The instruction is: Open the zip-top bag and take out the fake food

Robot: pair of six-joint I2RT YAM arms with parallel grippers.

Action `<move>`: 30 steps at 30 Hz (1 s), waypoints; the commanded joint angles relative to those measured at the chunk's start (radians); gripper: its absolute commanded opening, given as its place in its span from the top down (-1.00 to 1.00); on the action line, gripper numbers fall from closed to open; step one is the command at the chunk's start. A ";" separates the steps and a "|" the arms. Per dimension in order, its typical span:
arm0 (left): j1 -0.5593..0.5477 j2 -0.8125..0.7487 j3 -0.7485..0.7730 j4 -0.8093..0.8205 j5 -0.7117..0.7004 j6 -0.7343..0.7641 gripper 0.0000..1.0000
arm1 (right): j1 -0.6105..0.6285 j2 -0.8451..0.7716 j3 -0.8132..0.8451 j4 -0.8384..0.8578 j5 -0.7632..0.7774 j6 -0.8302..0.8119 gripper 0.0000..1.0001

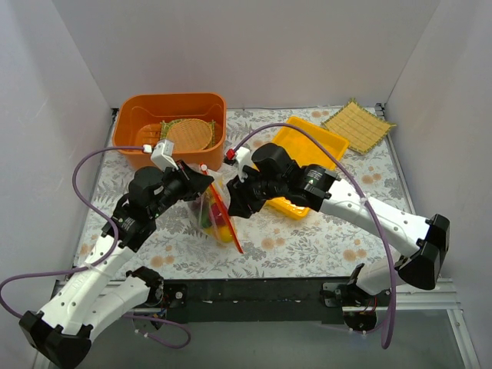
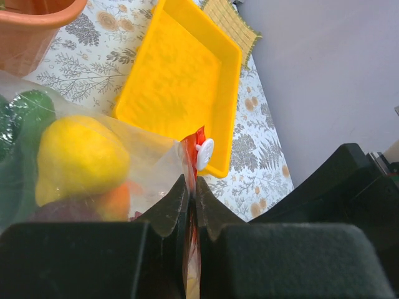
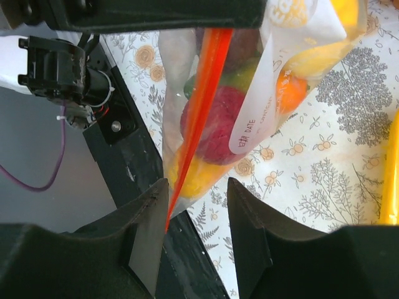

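Note:
The zip-top bag (image 1: pixel 209 217) hangs above the table between both arms, its orange-red zip strip (image 1: pixel 228 223) slanting down towards the near edge. The fake food (image 1: pixel 206 215) is inside it. The left wrist view shows a yellow fruit (image 2: pixel 81 156), green and orange pieces. The right wrist view shows red (image 3: pixel 215 128), orange and yellow pieces. My left gripper (image 1: pixel 201 184) is shut on the strip (image 2: pixel 198 140) just below the white slider (image 2: pixel 204 153). My right gripper (image 1: pixel 234 201) is open. The strip lies just beyond its fingertips (image 3: pixel 196 184), close to the left finger.
An orange bin (image 1: pixel 131 127) with a round woven mat (image 1: pixel 188 132) stands at the back left. A yellow tray (image 1: pixel 319 142) lies behind my right gripper. A square straw mat (image 1: pixel 357 123) lies at the back right. White walls enclose three sides.

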 commanded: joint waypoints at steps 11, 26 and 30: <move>-0.020 -0.035 -0.047 0.074 -0.117 -0.063 1.00 | 0.011 0.109 0.028 0.110 0.014 0.040 0.06; -0.025 -0.029 -0.084 0.101 -0.148 -0.086 1.00 | 0.011 0.146 0.048 0.121 -0.014 0.070 0.24; -0.025 -0.021 -0.087 0.107 -0.155 -0.085 1.00 | 0.011 0.149 0.053 0.125 -0.023 0.076 0.39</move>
